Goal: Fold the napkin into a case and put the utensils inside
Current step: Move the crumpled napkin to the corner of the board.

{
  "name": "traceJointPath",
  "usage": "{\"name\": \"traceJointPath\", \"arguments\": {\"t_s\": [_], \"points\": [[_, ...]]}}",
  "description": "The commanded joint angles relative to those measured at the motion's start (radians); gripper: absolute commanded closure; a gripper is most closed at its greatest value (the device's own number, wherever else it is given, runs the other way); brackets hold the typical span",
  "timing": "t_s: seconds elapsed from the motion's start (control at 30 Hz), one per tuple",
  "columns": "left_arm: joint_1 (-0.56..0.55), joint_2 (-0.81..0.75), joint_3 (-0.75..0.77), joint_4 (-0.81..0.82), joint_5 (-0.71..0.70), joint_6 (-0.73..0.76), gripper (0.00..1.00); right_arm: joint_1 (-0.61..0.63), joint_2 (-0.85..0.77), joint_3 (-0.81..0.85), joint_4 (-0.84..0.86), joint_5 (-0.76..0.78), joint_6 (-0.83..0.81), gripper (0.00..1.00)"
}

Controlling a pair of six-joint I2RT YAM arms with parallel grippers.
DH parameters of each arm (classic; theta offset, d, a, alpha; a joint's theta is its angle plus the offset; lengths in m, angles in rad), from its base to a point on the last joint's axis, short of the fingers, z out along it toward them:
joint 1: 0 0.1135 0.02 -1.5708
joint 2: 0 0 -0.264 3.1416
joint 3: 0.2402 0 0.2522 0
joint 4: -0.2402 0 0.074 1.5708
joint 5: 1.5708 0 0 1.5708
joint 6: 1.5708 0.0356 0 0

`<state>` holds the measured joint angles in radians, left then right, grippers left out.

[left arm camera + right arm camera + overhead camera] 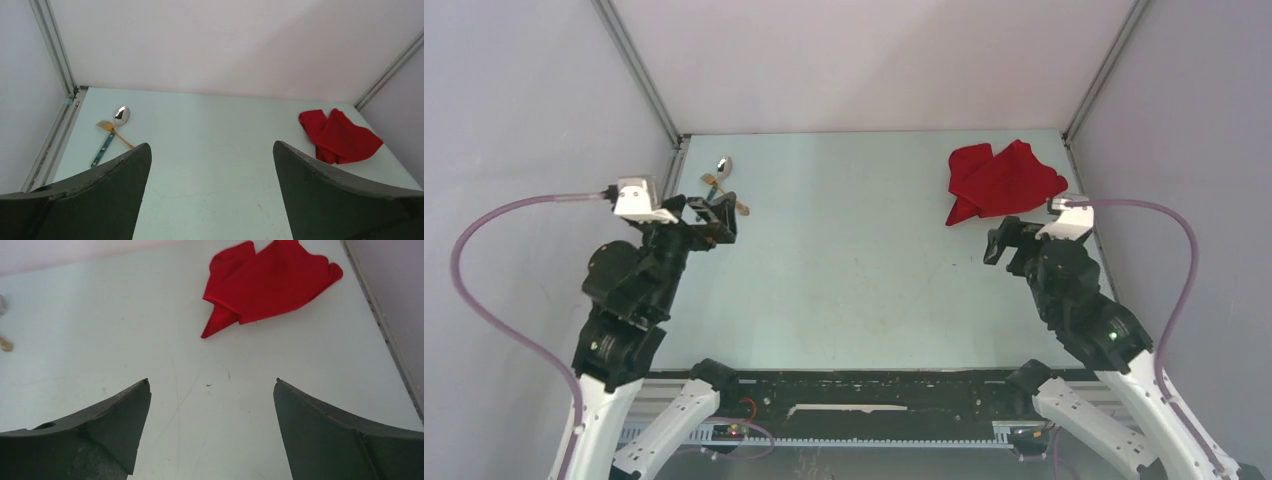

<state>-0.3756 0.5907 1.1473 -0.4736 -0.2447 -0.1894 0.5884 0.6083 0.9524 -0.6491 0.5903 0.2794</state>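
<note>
Nearest the bases, the left tool and the right tool are held above the pale tabletop, well apart; both are seen with jaws spread wide and nothing between them. Beyond the right tool, near the far right corner, the red napkin is laid crumpled and loosely folded – not formed into a case. Past the left tool, near the far left corner, the utensils are clustered: a teal-handled silver spoon and a gold fork crossed over it.
</note>
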Motion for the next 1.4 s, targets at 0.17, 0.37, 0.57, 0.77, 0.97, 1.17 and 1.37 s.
{"name": "traceJointPath", "arguments": {"t_s": [0.17,0.37,0.57,0.77,0.97,1.17,1.37], "points": [[-0.026,0.053,-0.120,0.152,-0.098,0.048,0.00,-0.066,0.211,-0.053,0.128,-0.052,0.059,0.01],[-0.030,0.056,-0.169,0.188,-0.097,0.043,0.00,-0.237,0.469,-0.043,0.229,-0.216,0.196,0.01],[-0.032,0.062,-0.185,0.215,-0.092,0.037,0.00,-0.437,0.754,-0.033,0.365,-0.268,0.437,0.01],[-0.033,0.069,-0.186,0.233,-0.085,0.032,0.00,-0.533,1.029,0.059,0.473,-0.389,0.538,0.08],[-0.032,0.078,-0.184,0.242,-0.076,0.027,0.00,-0.482,1.239,0.232,0.453,-0.406,0.520,0.07],[-0.032,0.077,-0.184,0.244,-0.071,0.024,0.00,-0.449,1.343,0.339,0.425,-0.388,0.488,0.06],[-0.031,0.073,-0.184,0.244,-0.065,0.021,0.00,-0.421,1.449,0.503,0.249,-0.315,0.496,0.33]]}}
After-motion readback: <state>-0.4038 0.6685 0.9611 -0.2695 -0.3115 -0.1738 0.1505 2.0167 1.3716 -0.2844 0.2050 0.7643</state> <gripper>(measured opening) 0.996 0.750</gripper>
